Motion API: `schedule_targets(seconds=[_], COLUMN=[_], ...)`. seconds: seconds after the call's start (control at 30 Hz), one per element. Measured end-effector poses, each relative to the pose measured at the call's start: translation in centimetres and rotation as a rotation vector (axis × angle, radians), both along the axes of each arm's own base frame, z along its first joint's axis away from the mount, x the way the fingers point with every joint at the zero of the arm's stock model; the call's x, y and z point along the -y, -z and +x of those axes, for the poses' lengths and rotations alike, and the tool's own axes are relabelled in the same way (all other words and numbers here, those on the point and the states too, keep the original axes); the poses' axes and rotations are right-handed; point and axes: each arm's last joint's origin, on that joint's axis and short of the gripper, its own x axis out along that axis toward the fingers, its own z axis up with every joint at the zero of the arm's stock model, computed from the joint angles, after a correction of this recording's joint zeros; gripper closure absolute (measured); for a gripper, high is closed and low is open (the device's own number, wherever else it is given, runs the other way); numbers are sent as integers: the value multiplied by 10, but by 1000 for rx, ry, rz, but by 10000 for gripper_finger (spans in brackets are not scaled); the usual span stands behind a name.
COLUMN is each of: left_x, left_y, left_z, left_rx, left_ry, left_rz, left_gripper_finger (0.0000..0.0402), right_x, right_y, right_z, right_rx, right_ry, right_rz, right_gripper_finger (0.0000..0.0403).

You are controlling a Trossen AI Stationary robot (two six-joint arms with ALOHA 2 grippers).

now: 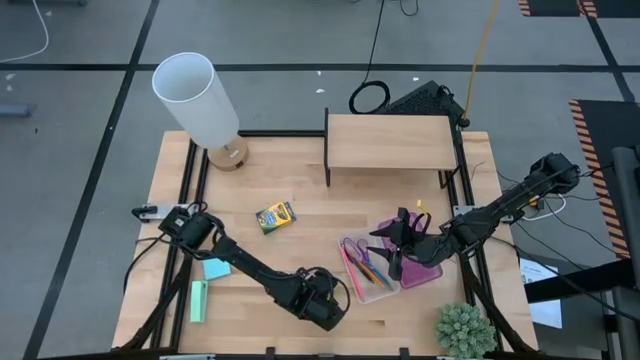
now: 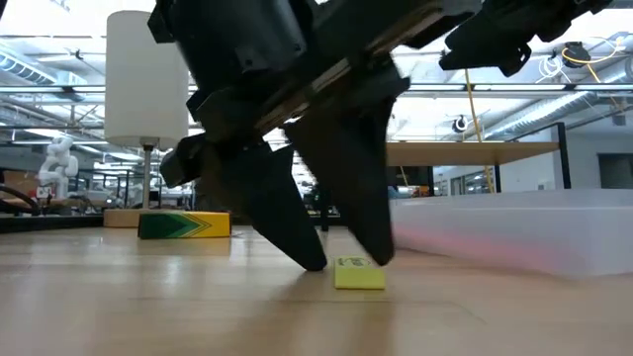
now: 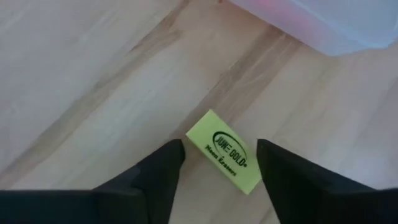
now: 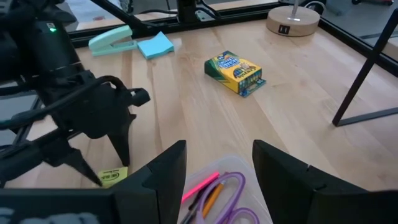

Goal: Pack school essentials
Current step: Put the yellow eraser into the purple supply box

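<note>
A tiny yellow eraser lies flat on the table. My left gripper points down over it, open, with one finger on each side and the tips near the tabletop. My right gripper hovers open above a clear box that holds purple-handled scissors, a pink pen and an orange pencil. The yellow crayon box lies flat mid-table. The light-blue note pad lies near the left edge. My left gripper's fingers come from above and stand on either side of the eraser, which lies flat on the table. One fingertip is very close to the eraser's end; whether it touches, I cannot tell.
A green stapler lies beside the note pad. A white lamp stands at the far left, and a wooden shelf at the far middle. A potted plant sits at the near right corner. Bare wood lies around the crayon box.
</note>
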Motion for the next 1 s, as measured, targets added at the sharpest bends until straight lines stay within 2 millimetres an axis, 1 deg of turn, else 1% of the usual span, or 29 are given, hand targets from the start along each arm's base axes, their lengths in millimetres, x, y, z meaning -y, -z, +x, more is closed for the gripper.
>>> schedule_targets(seconds=[0.27, 0.37, 0.5, 0.67, 0.77, 0.83, 0.87, 1.0], left_x=[-1, -1, -3, -9, -9, -8, -7, -2], left_y=[-1, -1, -4, -12, -20, -28, -29, -27], left_z=[-1, -1, -2, -13, -13, -13, -12, -15], left_rx=[-20, -30, -49, -136, -97, -63, -49, -37], left_ry=[98, 142, 177, 184, 134, 99, 84, 39], left_rz=[59, 79, 80, 103, 79, 63, 54, 51], left_gripper_finger=[262, 279, 290, 291, 287, 276, 267, 219], right_x=[0, 0, 0, 0, 0, 0, 0, 0], right_y=[0, 0, 0, 0, 0, 0, 0, 0], right_z=[0, 0, 0, 0, 0, 0, 0, 0], right_rx=[-1, -2, -2, -3, -3, -3, -3, -3], right_ry=[0, 0, 0, 0, 0, 0, 0, 0], right_rz=[0, -1, -1, -1, -1, -1, -1, -1], right_gripper_finger=[225, 225, 225, 225, 225, 225, 225, 225])
